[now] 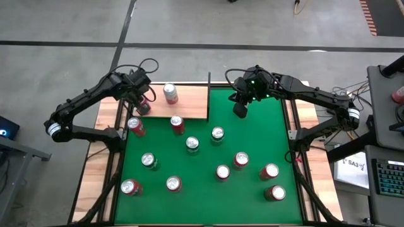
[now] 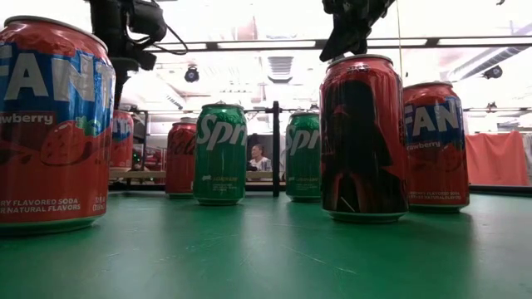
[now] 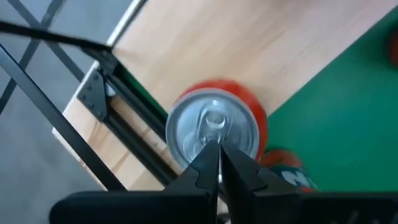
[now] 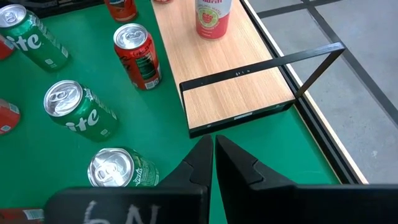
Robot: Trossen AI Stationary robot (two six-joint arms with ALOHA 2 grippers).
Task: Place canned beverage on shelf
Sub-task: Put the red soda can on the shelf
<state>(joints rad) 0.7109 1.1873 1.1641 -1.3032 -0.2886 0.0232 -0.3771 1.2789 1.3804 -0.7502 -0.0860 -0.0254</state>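
From above we see the shelf (image 1: 183, 101) at the table's far left, while only the wrist views show the left gripper (image 3: 219, 163) and right gripper (image 4: 214, 155) pinched closed, empty.

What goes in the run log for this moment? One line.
left hand shut, above red can on shelf | right hand shut, empty, near shelf end

Seen from overhead, straight down on the table (image 1: 252, 126); from tabletop height, level, close to cans; from both wrists — sharing the shelf (image 1: 189, 101).
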